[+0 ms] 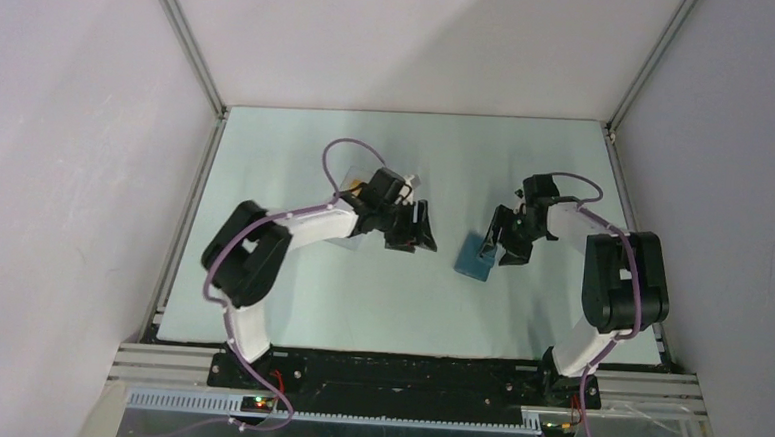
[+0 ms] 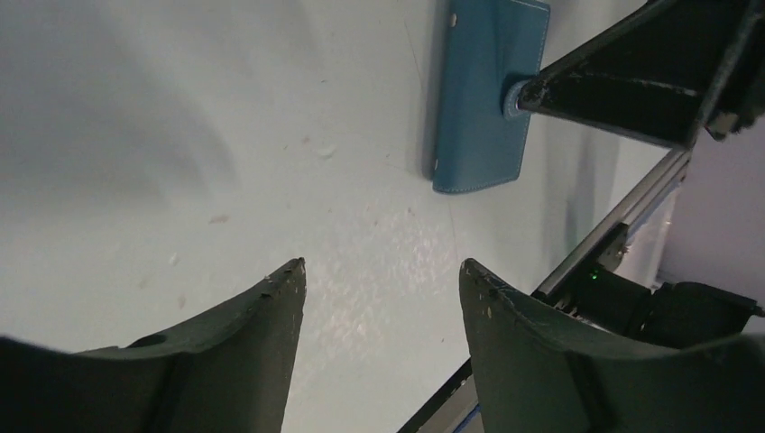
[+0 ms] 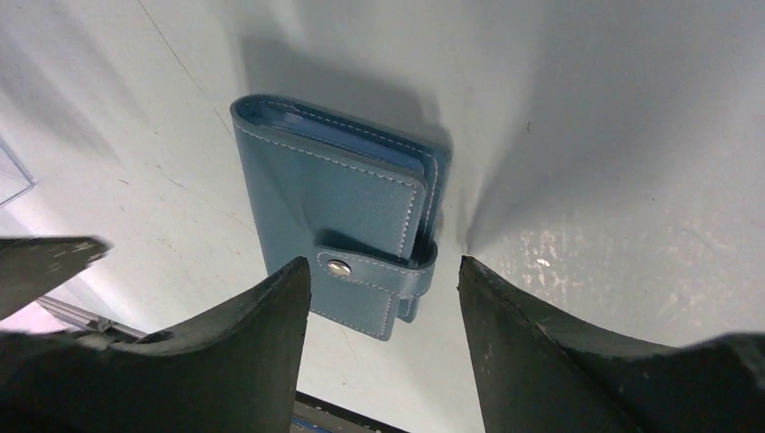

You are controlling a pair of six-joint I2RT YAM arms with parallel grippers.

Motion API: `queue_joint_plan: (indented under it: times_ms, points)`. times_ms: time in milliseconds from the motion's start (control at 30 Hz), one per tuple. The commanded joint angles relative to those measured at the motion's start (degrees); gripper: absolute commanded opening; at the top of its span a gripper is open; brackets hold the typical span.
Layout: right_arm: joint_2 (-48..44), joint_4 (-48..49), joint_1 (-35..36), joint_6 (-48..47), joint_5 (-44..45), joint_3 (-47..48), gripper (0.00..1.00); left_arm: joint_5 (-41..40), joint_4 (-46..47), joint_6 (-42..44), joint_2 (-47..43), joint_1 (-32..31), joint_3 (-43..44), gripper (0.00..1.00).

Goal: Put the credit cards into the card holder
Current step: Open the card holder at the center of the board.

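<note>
card holder [image 1: 478, 255]: shut, strap snapped, laid flat toward right edge of surface [image 1: 359, 307] | left jaws: spread wide, nothing held | right jaws: spread wide above card holder, nothing gripped

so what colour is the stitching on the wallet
Pale, near white, against the blue wallet; the right wrist view shows it best.

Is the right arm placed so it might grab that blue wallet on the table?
Probably yes: the right gripper hangs open just above the closed blue card holder, and nothing lies between them. The holder lies flat, so pinching it may be awkward.
</note>
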Motion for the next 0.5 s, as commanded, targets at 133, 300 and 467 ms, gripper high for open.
queue_joint_plan:
  times_ms: [133, 300, 467]
  points:
    - [3.08, 2.79, -0.37, -1.24, -2.50, 0.73, 0.60, 9.76, 13.82, -6.69, 13.11, -0.77, 9.37, 0.67]
    - [6.38, 1.39, 0.94, -2.84, -2.70, 3.38, 0.51, 9.55, 13.82, -7.50, 17.65, -0.84, 11.79, 0.63]
    - [9.47, -0.62, 5.76, -5.12, -1.78, 7.43, 0.50, 6.26, 13.83, -7.14, 16.56, -0.84, 8.31, 0.57]
